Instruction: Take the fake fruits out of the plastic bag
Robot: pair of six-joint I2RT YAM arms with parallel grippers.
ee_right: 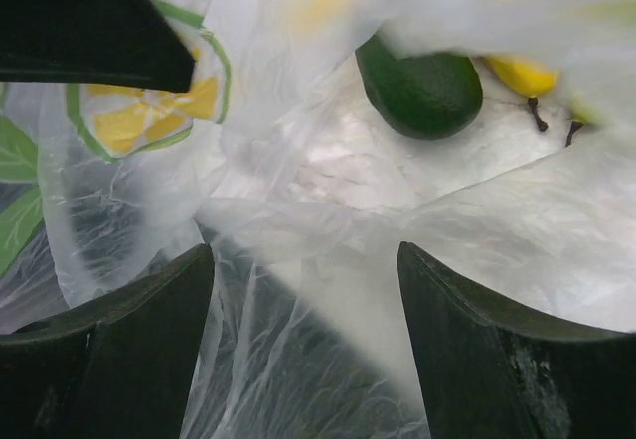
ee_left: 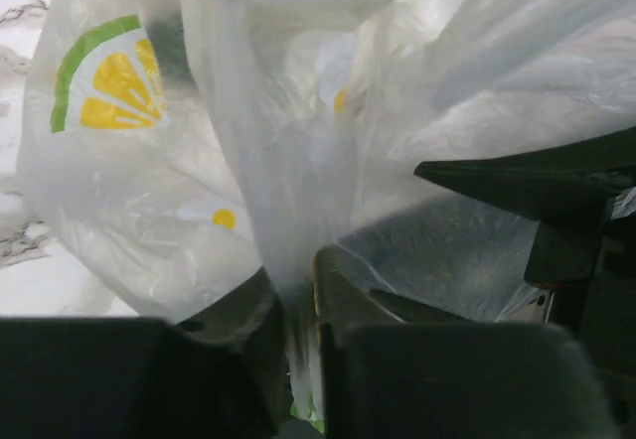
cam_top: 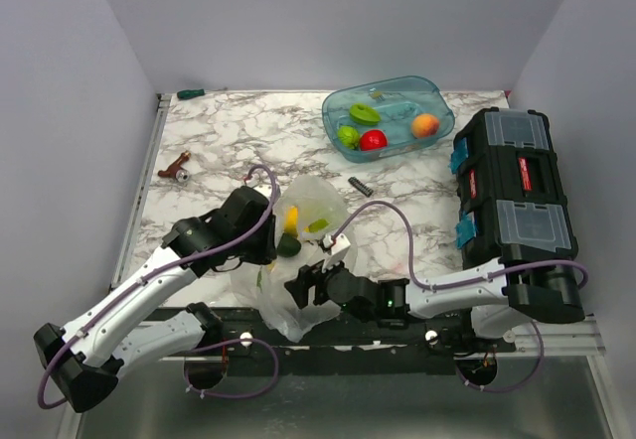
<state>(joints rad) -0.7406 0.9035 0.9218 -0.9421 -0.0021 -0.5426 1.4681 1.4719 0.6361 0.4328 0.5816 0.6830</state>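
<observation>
Plastic film blurs much of what the crinkly see-through lemon-printed bag [cam_top: 318, 201] holds at the near edge of the marble table [cam_top: 229, 131]. Only a dark green oval fruit [ee_right: 422, 86] and a yellow fruit [ee_right: 522, 73], cut off by a fold, show clearly. The left gripper [ee_left: 296, 280] pinches a fold of the bag. The right gripper [ee_right: 306, 260] stands spread over loose film. At the far edge, a teal see-through oval tub [cam_top: 336, 101] holds two green fruits [cam_top: 364, 113], a red fruit [cam_top: 373, 140] and an orange ball [cam_top: 425, 125].
</observation>
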